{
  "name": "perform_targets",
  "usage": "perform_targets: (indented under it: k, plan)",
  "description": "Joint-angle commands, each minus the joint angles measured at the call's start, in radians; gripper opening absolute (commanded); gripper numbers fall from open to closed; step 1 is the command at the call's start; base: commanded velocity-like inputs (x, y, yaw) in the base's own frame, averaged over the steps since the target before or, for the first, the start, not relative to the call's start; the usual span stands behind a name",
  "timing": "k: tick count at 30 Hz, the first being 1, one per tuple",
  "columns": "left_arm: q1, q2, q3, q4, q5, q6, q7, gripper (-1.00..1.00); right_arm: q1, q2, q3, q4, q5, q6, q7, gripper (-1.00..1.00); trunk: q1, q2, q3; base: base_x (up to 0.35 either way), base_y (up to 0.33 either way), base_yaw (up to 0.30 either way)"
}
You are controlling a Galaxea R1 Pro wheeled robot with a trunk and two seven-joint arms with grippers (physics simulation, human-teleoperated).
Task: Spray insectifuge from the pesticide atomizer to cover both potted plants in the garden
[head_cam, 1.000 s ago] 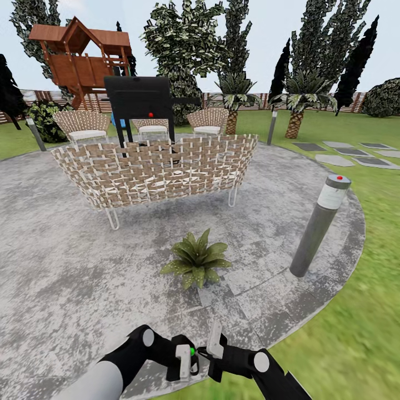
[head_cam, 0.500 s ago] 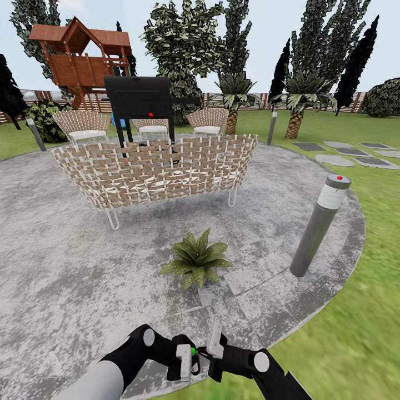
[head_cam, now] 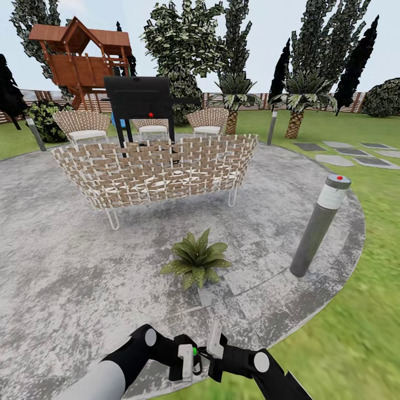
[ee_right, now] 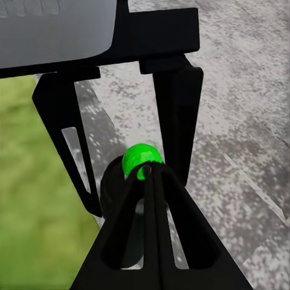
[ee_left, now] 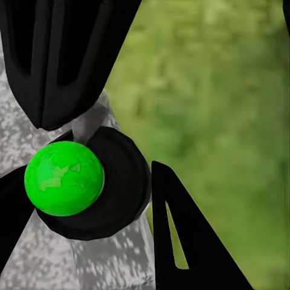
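Your pesticide atomizer (head_cam: 193,355), a dark body topped by a glossy green ball, sits low between your arms, its axis unclear, clamped in the left gripper (head_cam: 186,361), beside the right gripper (head_cam: 214,347), whose state you cannot tell, near the leafy potted plant (head_cam: 195,259) on mottled grey patio (head_cam: 66,278).

On the paved patio (head_cam: 66,278), a potted plant (head_cam: 195,259) sits at 12 o'clock; the woven sofa (head_cam: 155,169) behind it, a bollard (head_cam: 319,225) at 2 o'clock.
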Motion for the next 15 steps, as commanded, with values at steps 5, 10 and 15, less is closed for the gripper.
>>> perform_targets:
  k: [5, 10, 15]
  plan:
    - [0.000, -0.001, 0.000, -0.002, -0.007, -0.004, -0.001, -1.00, 0.000, 0.000, -0.001, -0.001, 0.010, -0.006, 0.000, -1.00, 0.000, 0.000, -0.001, 0.000, 0.000, 0.000]
    - [0.000, 0.000, 0.000, -0.002, -0.007, -0.004, -0.001, -1.00, 0.000, 0.000, -0.001, -0.001, 0.010, -0.006, 0.000, -1.00, 0.000, 0.000, -0.001, 0.000, 0.000, 0.000]
    - [0.000, 0.010, 0.001, 0.001, -0.007, -0.004, -0.001, -1.00, 0.000, 0.000, -0.001, -0.001, 0.010, -0.006, 0.000, -1.00, 0.000, 0.000, -0.001, 0.000, 0.000, 0.000]
